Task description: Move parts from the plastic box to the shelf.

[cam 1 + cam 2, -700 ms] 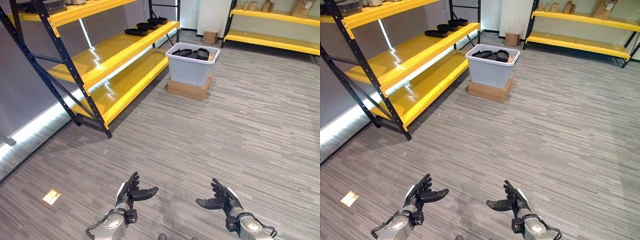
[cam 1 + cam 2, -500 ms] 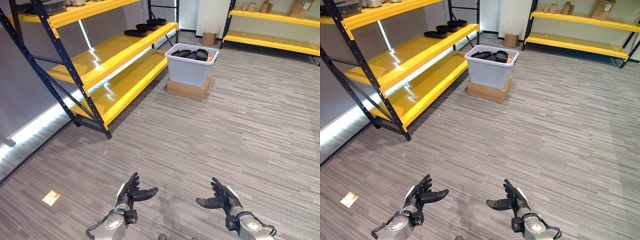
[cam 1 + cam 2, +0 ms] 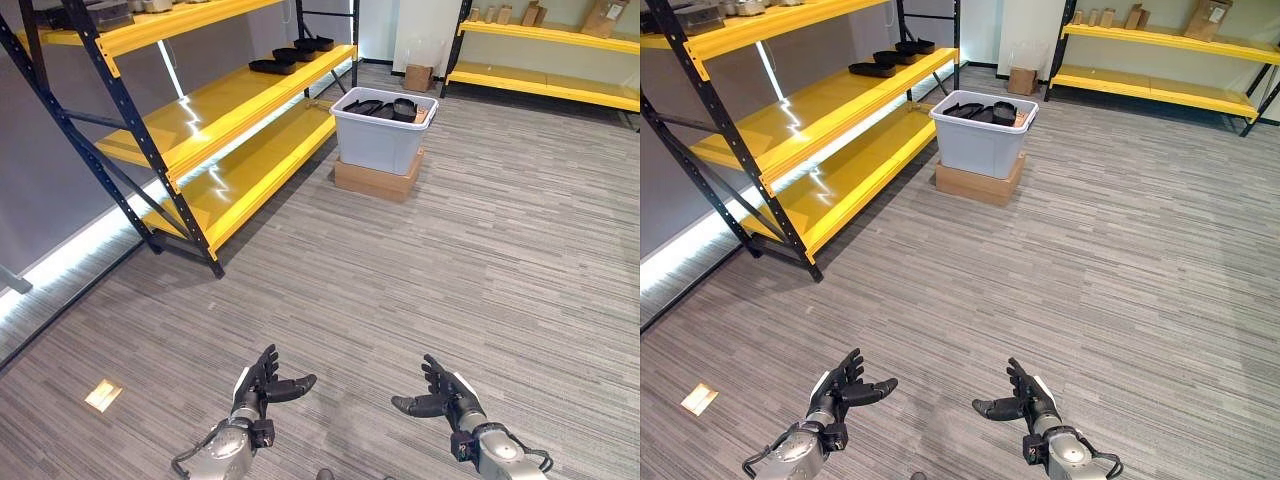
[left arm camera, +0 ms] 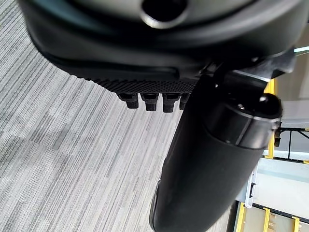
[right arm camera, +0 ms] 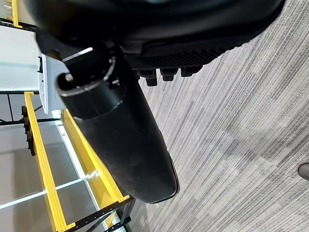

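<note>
Left hand [image 3: 262,385]: high above the grey striped floor [image 3: 480,260], fingers straight and spread, thumb out toward the right hand, holding nothing.
Right hand [image 3: 440,397]: level with the left hand and apart from it, fingers relaxed and spread, thumb pointing toward the left hand, empty.
Plastic box [image 3: 384,128]: grey-white tub far ahead of both hands, standing on a flat cardboard box [image 3: 378,177].
Parts [image 3: 383,106]: black pieces lying inside the plastic box.
Shelf [image 3: 215,112]: yellow boards on a dark frame, ahead and to the left of the left hand, just beside the plastic box.
Parts on shelf [image 3: 292,54]: black pieces in a row at the far end of the middle board.
Second shelf [image 3: 545,80]: yellow, far ahead of the right hand, along the back wall.
</note>
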